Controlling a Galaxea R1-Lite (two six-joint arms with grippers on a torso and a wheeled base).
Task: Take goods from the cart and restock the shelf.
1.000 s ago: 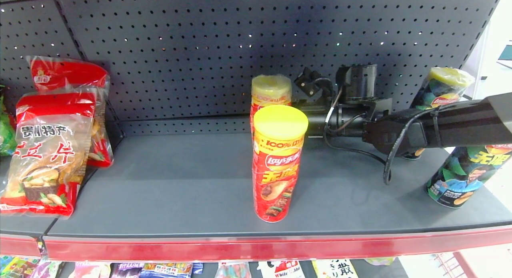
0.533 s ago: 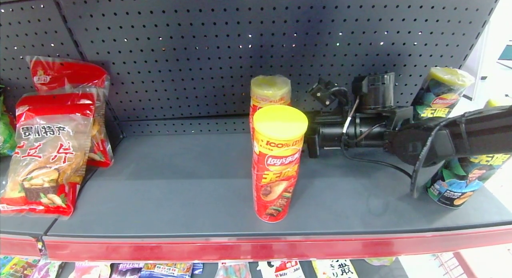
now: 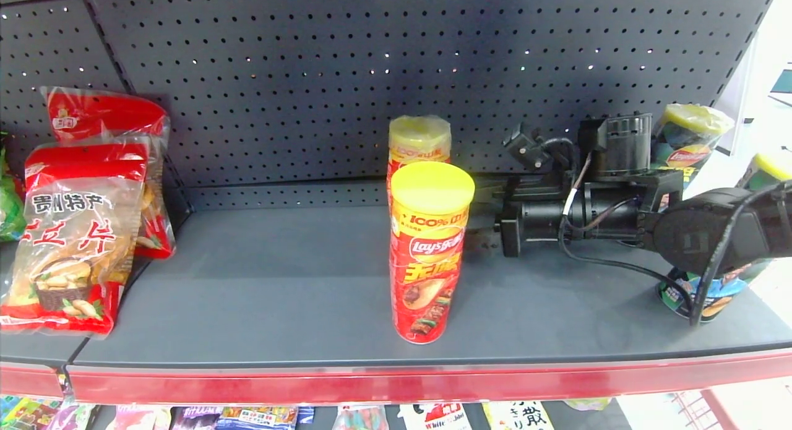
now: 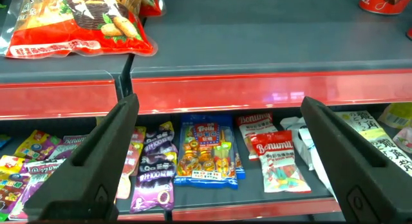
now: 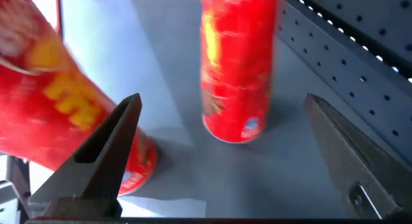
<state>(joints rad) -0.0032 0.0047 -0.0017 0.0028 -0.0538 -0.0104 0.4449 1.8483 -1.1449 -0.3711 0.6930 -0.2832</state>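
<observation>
The rear red chip can (image 3: 419, 142) stands upright at the centre of the head view against the pegboard, directly behind the front red chip can (image 3: 430, 250). Both are on the grey shelf (image 3: 278, 281), so this placement looks done. The bare shelf on either side suggests more goods are still to come.

The right gripper (image 3: 508, 232) sits just right of the cans, jaws apart and holding nothing. The left gripper (image 4: 219, 102) hangs spread and empty before the lower shelf of sweets.

Over the last second the right arm has drawn back toward the frame's right edge, clear of the rear can and now partly covering the green cans (image 3: 684, 139). Neither red can moved.
</observation>
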